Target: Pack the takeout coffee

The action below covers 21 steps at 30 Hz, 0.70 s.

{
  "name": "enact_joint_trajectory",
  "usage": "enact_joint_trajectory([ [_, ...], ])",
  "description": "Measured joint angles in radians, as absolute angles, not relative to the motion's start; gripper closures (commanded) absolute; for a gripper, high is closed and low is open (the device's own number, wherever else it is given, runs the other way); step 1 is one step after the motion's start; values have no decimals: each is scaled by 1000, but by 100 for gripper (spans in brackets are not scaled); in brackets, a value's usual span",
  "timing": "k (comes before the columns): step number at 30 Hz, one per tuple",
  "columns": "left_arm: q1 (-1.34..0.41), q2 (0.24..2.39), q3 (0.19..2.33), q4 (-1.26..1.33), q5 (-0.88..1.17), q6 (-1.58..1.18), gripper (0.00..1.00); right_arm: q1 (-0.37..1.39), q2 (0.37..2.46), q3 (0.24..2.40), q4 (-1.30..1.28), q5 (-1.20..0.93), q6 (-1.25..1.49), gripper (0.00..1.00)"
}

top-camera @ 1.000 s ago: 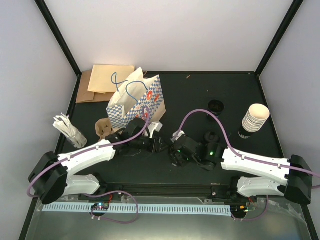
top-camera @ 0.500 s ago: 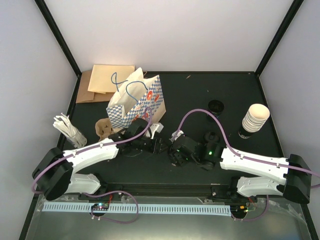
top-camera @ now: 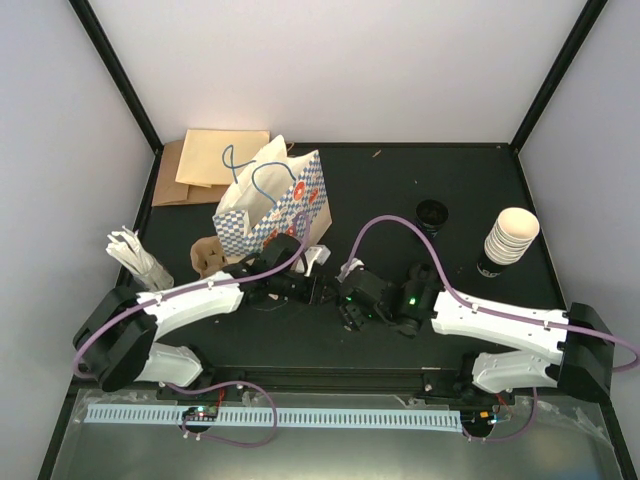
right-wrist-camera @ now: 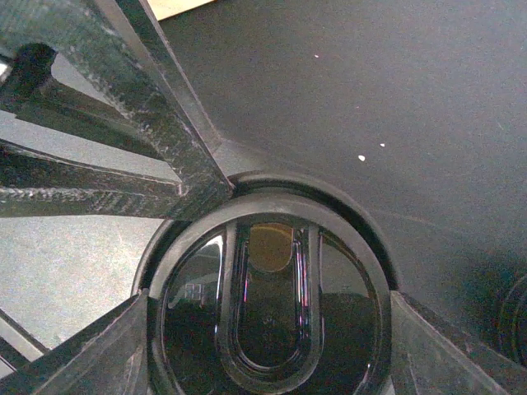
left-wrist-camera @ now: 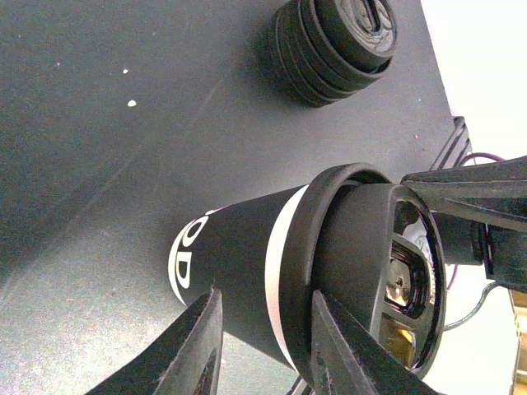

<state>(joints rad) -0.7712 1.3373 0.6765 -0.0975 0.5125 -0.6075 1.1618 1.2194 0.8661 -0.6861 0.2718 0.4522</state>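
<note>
A small tapered paper cup [left-wrist-camera: 230, 263], dark-sided with white lettering and a white band under its rim, is being kept upright on the dark table [left-wrist-camera: 99, 164], between the two arms near the table's front edge. It is being capped by a round black plastic lid [left-wrist-camera: 354, 247], so its contents are being hidden. Behind it, a stack of black lids [left-wrist-camera: 338, 41] is being left on the table. A blue-checked paper bag [top-camera: 275, 205] is being left standing open to the cup's left rear; its inside cannot be seen. A nested stack of cream cups [top-camera: 510, 235] is being kept at the far right.

The lid's rim is being flanked closely on one side by the left end effector [left-wrist-camera: 263, 304], its jaws narrowed; whether they are pressing cannot be told. The lid's rim is being gripped on both sides by the right end effector [right-wrist-camera: 268, 303], its jaws spread wide.
</note>
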Motion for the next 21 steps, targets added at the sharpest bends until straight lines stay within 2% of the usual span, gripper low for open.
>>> enact_joint_trajectory([
  [10, -772, 1360, 670, -68, 522, -641, 71, 1161, 1231, 871, -696, 275, 456, 39],
  [21, -780, 1321, 671, -113, 467, -648, 66, 1158, 1211, 835, -637, 257, 472, 41],
])
